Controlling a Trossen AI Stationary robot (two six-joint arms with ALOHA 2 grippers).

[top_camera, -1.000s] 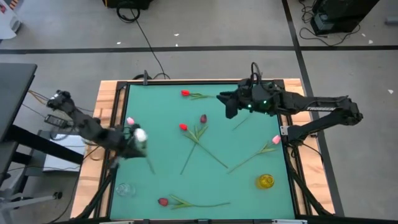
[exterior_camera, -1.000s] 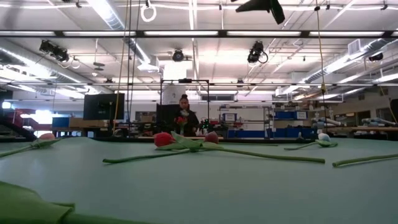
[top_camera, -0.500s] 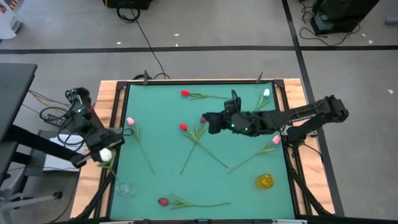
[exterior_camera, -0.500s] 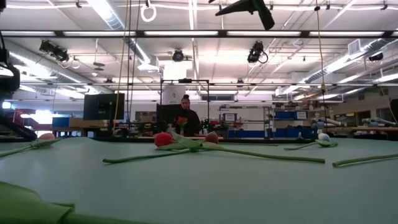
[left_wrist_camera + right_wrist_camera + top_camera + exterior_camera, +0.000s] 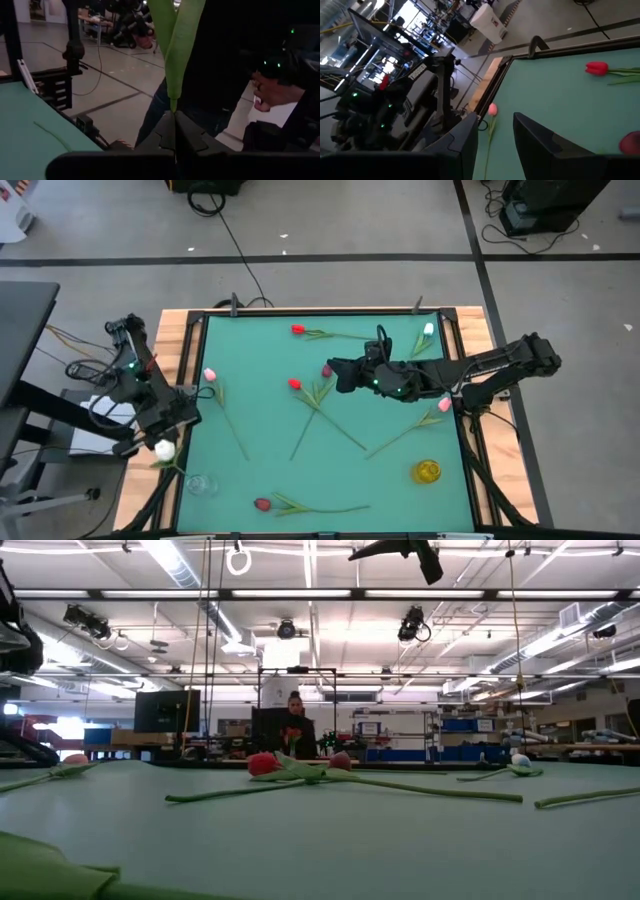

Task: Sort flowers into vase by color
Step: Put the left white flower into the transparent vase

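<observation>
The left gripper (image 5: 163, 442) hangs just off the left edge of the tabletop (image 5: 260, 410), near its front left corner, with its fingers pressed together on the green stem of a white tulip (image 5: 165, 448); in the left wrist view the leaf (image 5: 172, 45) rises straight out of the closed fingers. A clear glass vase (image 5: 200, 484) stands at the front left corner, close by. To do this step well, I judge the arm should bring the stem end over the glass mouth before it lets go, since the stem is thin and limp and could catch on the rim.

The right gripper (image 5: 338, 372) hovers over the middle of the tabletop with its fingers apart, right by a dark maroon tulip (image 5: 327, 370). It should close low on the stem, not on the head.

The surface is a green mat in a pale wooden frame. On it lie:
- a red tulip (image 5: 298, 330) near the back edge
- a second red tulip (image 5: 295, 384) at the centre
- a third red tulip (image 5: 262, 504) by the front edge
- a pink tulip (image 5: 209, 375) by the left edge
- another pink tulip (image 5: 443, 406) by the right edge
- a second white tulip (image 5: 428, 330) at the back right corner
- a yellow vase (image 5: 427, 471) at the front right corner

Beyond the tabletop is a large workshop hall with ceiling lights, where a person (image 5: 296, 728) stands far back.
</observation>
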